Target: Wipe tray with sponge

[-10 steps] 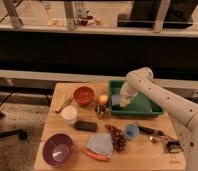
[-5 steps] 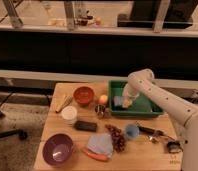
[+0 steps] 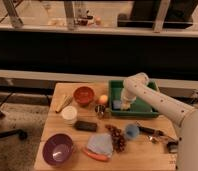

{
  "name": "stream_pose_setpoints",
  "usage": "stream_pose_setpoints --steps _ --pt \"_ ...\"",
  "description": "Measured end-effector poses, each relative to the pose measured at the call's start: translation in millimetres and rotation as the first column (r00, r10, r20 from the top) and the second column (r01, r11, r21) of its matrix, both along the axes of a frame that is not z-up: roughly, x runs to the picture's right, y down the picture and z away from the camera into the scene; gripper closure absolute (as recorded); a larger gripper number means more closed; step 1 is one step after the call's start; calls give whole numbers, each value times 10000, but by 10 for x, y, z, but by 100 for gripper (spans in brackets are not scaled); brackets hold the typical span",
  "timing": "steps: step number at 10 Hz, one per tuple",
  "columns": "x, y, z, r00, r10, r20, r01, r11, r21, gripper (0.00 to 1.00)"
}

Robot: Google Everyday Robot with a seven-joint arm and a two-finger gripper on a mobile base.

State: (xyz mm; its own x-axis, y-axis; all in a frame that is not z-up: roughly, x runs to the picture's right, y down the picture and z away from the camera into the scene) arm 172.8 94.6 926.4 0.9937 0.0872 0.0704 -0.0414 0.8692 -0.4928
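Sank deeper into the tray (image 3: 153, 113) since half a second ago, with hardly any move sideways. Now down inside the tray's left end: one claw (image 3: 123, 103), drawn together and clamped on the one sponge (image 3: 116, 105), low over the tray floor and just beside the left wall. Reaching in from the right, bent at the elbow above the tray's back rim: one white arm (image 3: 157, 100). Only one tray, set at the back right of the tabletop (image 3: 144, 152).

Counted elsewhere on the tabletop:
- Two bowls, well apart: a red-orange bowl (image 3: 84, 95) left of the tray and a purple bowl (image 3: 58, 148) near the front left corner.
- One small orange ball (image 3: 103, 99) just outside the tray's left wall.
- One white round cup (image 3: 69, 114) in front of the red-orange bowl.
- One flat dark block (image 3: 85, 126) near the middle.
- One pale-blue cloth (image 3: 99, 144) at the front, with one orange stick (image 3: 94, 155) along its front edge.
- One cluster of dark red grapes (image 3: 116, 136), between the cloth and one blue cup (image 3: 131, 131).
- One pale long item (image 3: 64, 102) at the back left, kind not clear.
- Dark small items toward the right edge, too unclear to count.
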Motion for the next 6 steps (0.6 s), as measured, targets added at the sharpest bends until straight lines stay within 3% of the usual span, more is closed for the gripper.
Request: stream_pose_setpoints --steps 4,6 --pt "-258 -124 39 9999 -115 50 114 9998 177 94" --pt "-214 -223 57 9999 -37 -111 40 9996 267 94"
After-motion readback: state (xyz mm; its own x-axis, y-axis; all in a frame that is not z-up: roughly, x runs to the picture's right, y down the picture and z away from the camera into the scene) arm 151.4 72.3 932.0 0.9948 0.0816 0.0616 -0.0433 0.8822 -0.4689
